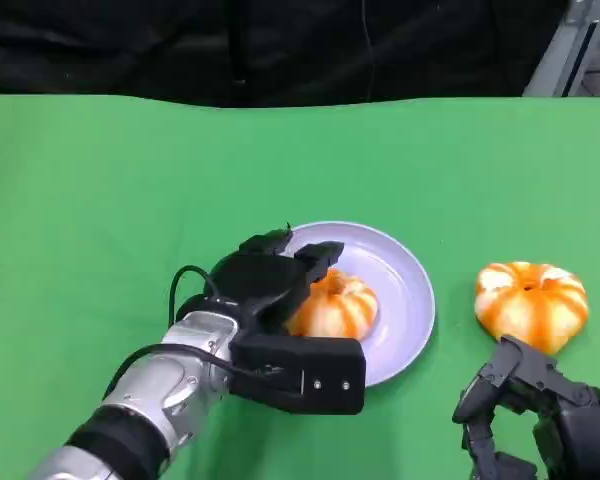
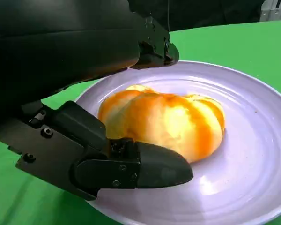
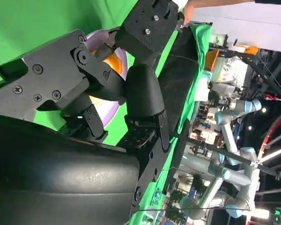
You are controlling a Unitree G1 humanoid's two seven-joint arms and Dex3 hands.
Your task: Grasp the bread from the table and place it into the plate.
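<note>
I am watching my left hand (image 1: 280,285) reaching over the near-left rim of the pale lilac plate (image 1: 405,275), with its fingers (image 2: 150,166) lying along both sides of a bread (image 1: 336,305) that is sitting inside the plate. In the left wrist view the roll is resting on the plate's surface with one finger close along its near side and another arching above it, but I cannot tell whether they are still pressing on it or standing just clear. A second bread (image 1: 531,303), the same orange-and-white striped kind, is lying on the green table (image 1: 100,200) to the right of the plate, apart from it. My right hand (image 1: 535,410) is sitting just near of that second roll, fingers curled inward and holding nothing.
</note>
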